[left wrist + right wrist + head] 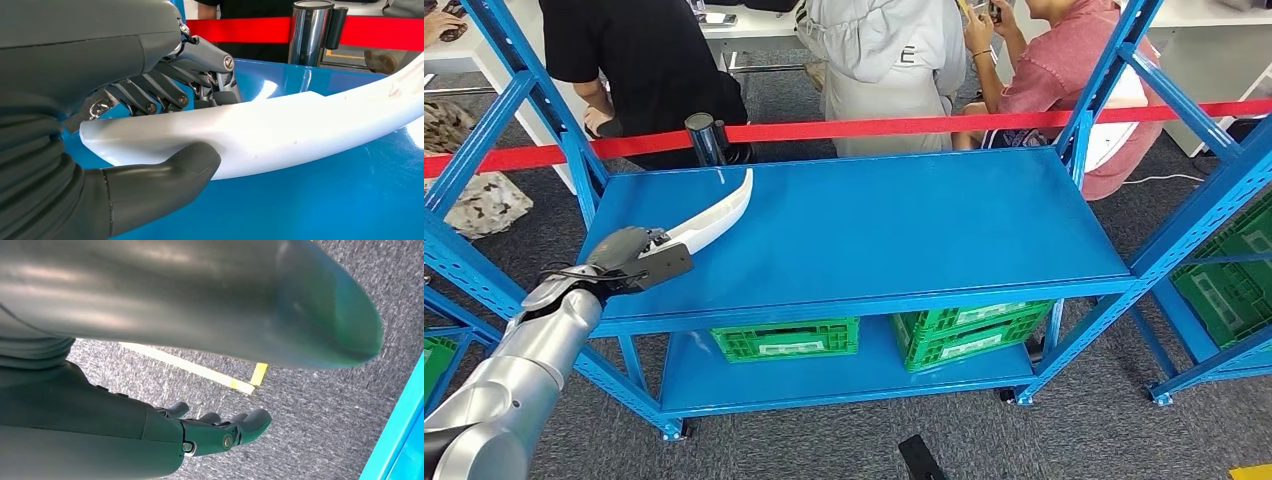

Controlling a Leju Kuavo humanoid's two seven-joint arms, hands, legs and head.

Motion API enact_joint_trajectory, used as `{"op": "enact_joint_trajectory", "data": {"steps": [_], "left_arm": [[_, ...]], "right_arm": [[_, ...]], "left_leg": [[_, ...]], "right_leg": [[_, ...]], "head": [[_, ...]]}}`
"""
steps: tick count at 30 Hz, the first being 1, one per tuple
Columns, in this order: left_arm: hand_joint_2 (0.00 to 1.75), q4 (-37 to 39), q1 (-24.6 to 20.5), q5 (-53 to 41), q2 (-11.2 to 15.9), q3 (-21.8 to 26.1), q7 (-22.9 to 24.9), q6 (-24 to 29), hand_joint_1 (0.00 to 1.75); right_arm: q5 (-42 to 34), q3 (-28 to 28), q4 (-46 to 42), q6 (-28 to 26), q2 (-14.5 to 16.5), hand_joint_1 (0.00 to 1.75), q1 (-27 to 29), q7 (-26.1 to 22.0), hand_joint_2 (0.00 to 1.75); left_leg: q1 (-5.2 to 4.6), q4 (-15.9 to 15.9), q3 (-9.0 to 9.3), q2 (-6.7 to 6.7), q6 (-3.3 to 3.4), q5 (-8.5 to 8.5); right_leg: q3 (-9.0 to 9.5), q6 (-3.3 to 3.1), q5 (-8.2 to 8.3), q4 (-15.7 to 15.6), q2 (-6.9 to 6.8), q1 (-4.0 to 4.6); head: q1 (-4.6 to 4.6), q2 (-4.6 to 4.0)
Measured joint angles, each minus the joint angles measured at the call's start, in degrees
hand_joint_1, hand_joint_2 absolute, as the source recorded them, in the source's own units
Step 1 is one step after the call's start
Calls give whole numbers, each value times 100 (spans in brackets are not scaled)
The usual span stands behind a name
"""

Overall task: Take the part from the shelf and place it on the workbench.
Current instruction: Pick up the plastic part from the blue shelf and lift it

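the white curved part (717,215) lies on the top shelf (904,220) of the blue rack, near its left end, with the left hand (629,257) closed around its broad end, thumb (165,175) under the edge and fingers (165,90) over it. the right hand (220,432) hangs over grey carpet, fingers loosely apart, holding nothing. three green crates (786,339) sit on the lower shelf; their contents are hidden.
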Motion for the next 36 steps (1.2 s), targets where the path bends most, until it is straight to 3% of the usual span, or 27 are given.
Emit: {"op": "enact_joint_trajectory", "data": {"steps": [5,11,15,21,27,36], "left_arm": [[175,-15,64,320,-9,88,-267,68,175],[175,-95,262,1396,-175,324,-1216,68,175],[175,-213,363,1989,-492,403,-1851,-28,175],[175,-524,520,2592,-1116,338,-1975,-336,175],[175,-1087,894,3509,-1531,-230,-1991,-555,175],[175,-1928,1533,5009,-1754,-1397,-2001,-983,175]], "right_arm": [[-12,0,0,1,0,0,1,1,0],[-43,0,0,-4,0,0,1,-1,0],[-120,0,0,-43,0,0,3,-9,0],[-226,0,0,-125,0,0,9,-46,0],[-257,0,0,-143,1,0,15,-60,0],[-407,-26,0,-248,0,0,35,-113,0]], "left_leg": [[0,0,1,1,0,0],[-1,0,-1,-1,0,0],[-3,1,-4,-5,1,0],[-11,1,-7,-6,4,-3],[-11,0,-7,-5,5,-4],[-11,-1,-9,-4,7,-6]], "right_leg": [[-1,0,0,0,1,0],[-4,0,0,0,-1,-1],[-5,0,0,-1,-2,-7],[-7,2,0,-2,-2,-10],[-10,5,-3,-2,-2,-9],[-10,13,-8,-2,-2,-11]], "head": [[0,0],[0,0],[0,0],[0,0],[0,0],[1,0]]}}
